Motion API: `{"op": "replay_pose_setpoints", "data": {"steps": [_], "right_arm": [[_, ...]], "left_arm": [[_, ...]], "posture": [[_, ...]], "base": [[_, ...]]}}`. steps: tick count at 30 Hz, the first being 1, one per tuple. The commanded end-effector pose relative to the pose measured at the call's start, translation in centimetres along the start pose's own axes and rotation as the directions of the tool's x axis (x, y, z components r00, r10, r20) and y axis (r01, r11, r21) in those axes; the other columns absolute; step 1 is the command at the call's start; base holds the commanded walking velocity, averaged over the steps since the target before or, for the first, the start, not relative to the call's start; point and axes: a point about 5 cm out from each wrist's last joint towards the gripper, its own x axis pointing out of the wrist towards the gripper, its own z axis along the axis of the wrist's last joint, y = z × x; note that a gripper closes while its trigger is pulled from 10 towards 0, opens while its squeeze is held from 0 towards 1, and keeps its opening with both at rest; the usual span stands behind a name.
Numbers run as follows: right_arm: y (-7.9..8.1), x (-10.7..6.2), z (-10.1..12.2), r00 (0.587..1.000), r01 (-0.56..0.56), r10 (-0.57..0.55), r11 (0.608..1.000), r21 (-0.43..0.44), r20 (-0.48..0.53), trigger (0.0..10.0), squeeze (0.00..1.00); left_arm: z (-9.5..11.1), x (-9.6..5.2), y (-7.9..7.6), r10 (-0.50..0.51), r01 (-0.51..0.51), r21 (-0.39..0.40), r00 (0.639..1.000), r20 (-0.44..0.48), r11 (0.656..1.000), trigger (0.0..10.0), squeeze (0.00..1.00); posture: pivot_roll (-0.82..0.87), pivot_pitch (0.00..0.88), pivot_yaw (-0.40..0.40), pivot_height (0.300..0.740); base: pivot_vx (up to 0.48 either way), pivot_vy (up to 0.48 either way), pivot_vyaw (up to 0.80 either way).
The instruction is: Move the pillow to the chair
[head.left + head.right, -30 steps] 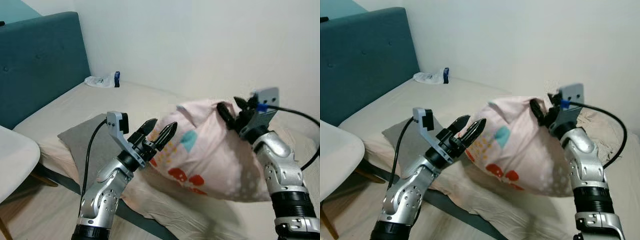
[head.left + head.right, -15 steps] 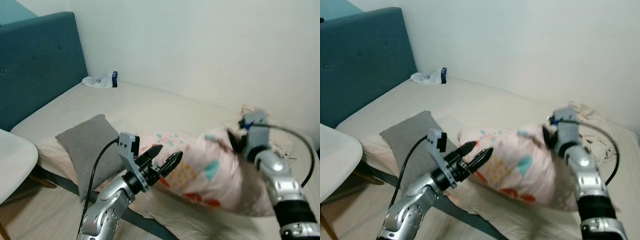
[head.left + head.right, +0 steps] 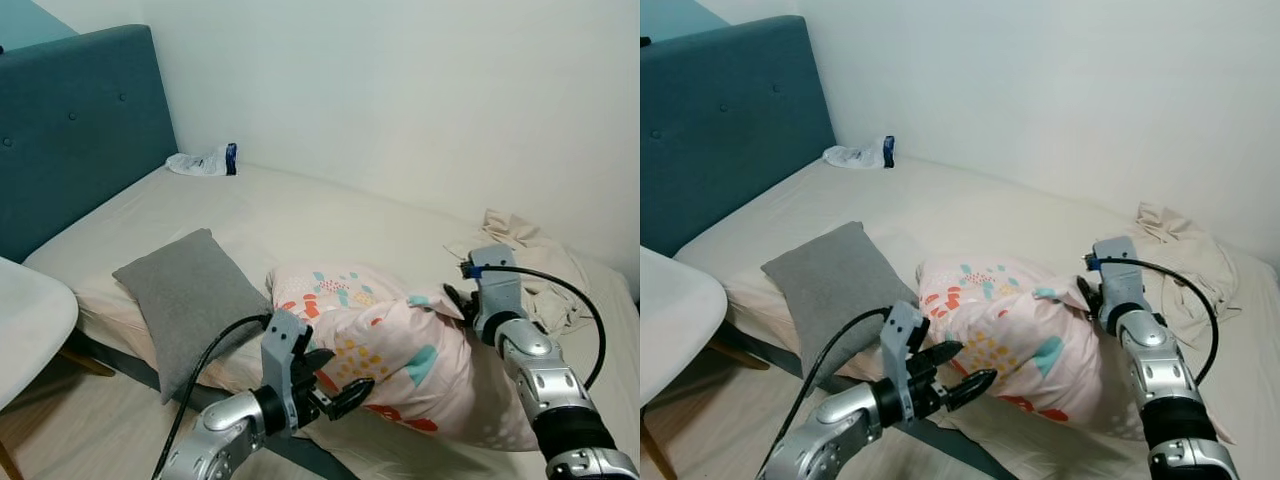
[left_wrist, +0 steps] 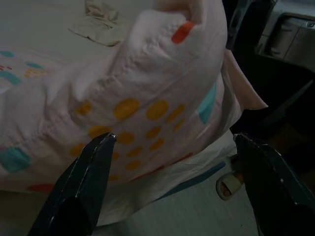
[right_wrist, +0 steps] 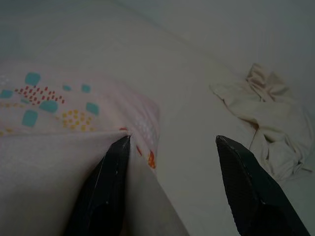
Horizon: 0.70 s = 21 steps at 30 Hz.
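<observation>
Left hand (image 3: 338, 378) hangs open at the patterned pink pillow's (image 3: 400, 355) near edge — right hand (image 3: 455, 300), fingers spread, presses its top corner; the pillow lies on the bed (image 3: 300, 215) beside a grey cushion (image 3: 185, 295).

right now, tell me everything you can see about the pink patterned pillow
The pink patterned pillow is soft pale pink fabric printed with teal, red and yellow-orange shapes and dots, with a stitched seam near its edge. It lies crumpled and folded on the beige bed, near the front edge, right of the grey pillow. The right end effector is at its raised top corner; the left end effector, fingers spread, is at its lower front.
</observation>
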Motion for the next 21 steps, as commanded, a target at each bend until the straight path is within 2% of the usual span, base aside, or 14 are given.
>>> {"op": "replay_pose_setpoints", "data": {"steps": [1,7,8,9,10,12,13,14,16,17,18,19,21], "right_arm": [[-0.1,0.0,-0.4,1.0,0.009,-0.008,1.0,0.03,-0.021,0.0,0.0],[-0.2,0.0,-0.4,1.0,0.015,-0.014,0.999,0.029,-0.021,0.0,0.0],[-0.4,0.0,-0.2,1.0,0.023,-0.022,0.999,0.03,-0.01,0.0,0.0],[-0.5,0.0,0.1,1.0,0.029,-0.029,0.999,0.034,0.011,0.0,0.0],[-0.6,0.1,0.7,0.998,0.031,-0.035,0.998,0.063,0.059,0.0,0.0],[-0.9,0.1,2.0,0.986,0.044,-0.064,0.99,0.132,0.151,0.0,0.0],[-0.9,0.1,2.0,0.986,0.044,-0.064,0.99,0.132,0.151,0.0,0.0],[-1.2,0.0,2.7,0.978,0.053,-0.084,0.985,0.163,0.188,0.0,0.0],[-1.7,-0.1,3.3,0.968,0.077,-0.117,0.98,0.181,0.222,0.0,0.0],[-2.0,-0.2,3.4,0.966,0.092,-0.132,0.98,0.178,0.224,0.0,0.0],[-2.2,-0.2,3.4,0.964,0.104,-0.142,0.979,0.174,0.225,0.0,0.0],[-2.4,-0.3,3.4,0.962,0.118,-0.156,0.978,0.174,0.225,0.0,0.0],[-2.6,-0.4,3.3,0.961,0.128,-0.165,0.977,0.171,0.221,0.0,0.0]], "left_arm": [[0.0,0.0,-0.1,-0.004,0.004,-0.006,1.0,0.0,1.0,10.0,0.76],[0.0,0.0,-0.1,-0.007,0.007,-0.002,1.0,-0.008,1.0,10.0,0.71],[-0.1,-0.1,-0.1,-0.009,0.009,-0.002,1.0,-0.016,1.0,10.0,0.63],[-0.2,-0.2,-0.1,-0.012,0.012,0.001,1.0,-0.028,1.0,10.0,0.62],[-0.5,-0.2,-0.1,-0.014,0.014,0.007,0.999,-0.043,1.0,10.0,0.57],[-1.0,-0.2,0.0,-0.009,0.011,0.023,0.996,-0.083,1.0,10.0,0.54],[-1.0,-0.2,0.0,-0.009,0.011,0.023,0.996,-0.083,1.0,10.0,0.54],[-1.5,-0.3,0.1,-0.008,0.012,0.03,0.993,-0.116,0.999,10.0,0.48],[-2.2,-0.4,0.2,-0.002,0.01,0.045,0.987,-0.163,0.999,10.0,0.29],[-2.5,-0.4,0.3,0.003,0.006,0.05,0.984,-0.176,0.999,10.0,0.16],[-2.7,-0.4,0.3,0.008,0.002,0.053,0.983,-0.183,0.999,10.0,0.14],[-2.7,-0.4,0.3,0.011,-0.001,0.054,0.983,-0.185,0.999,10.0,0.01],[-2.7,-0.3,0.3,0.011,-0.002,0.049,0.983,-0.185,0.999,10.0,0.0]], "posture": [[0.05,0.027,-0.054,0.74],[0.05,0.026,-0.054,0.74],[0.05,0.025,-0.053,0.74],[0.04,0.026,-0.053,0.74],[0.05,0.024,-0.052,0.74],[0.04,0.023,-0.051,0.74],[0.04,0.023,-0.051,0.74],[0.04,0.024,-0.05,0.74],[0.04,0.021,-0.048,0.74],[0.04,0.021,-0.048,0.74],[0.04,0.021,-0.049,0.74],[0.04,0.021,-0.048,0.74],[0.04,0.023,-0.05,0.74]], "base": [[0.0,0.0,0.0],[0.0,0.0,0.0],[0.0,0.0,0.0],[0.0,0.0,0.0],[0.0,0.0,0.0],[0.0,0.0,0.0],[0.0,0.0,0.0],[0.0,0.0,0.0],[0.0,0.0,0.0],[0.0,0.0,0.0],[0.0,0.0,0.0],[0.0,0.0,0.0],[0.0,0.0,0.0]]}}
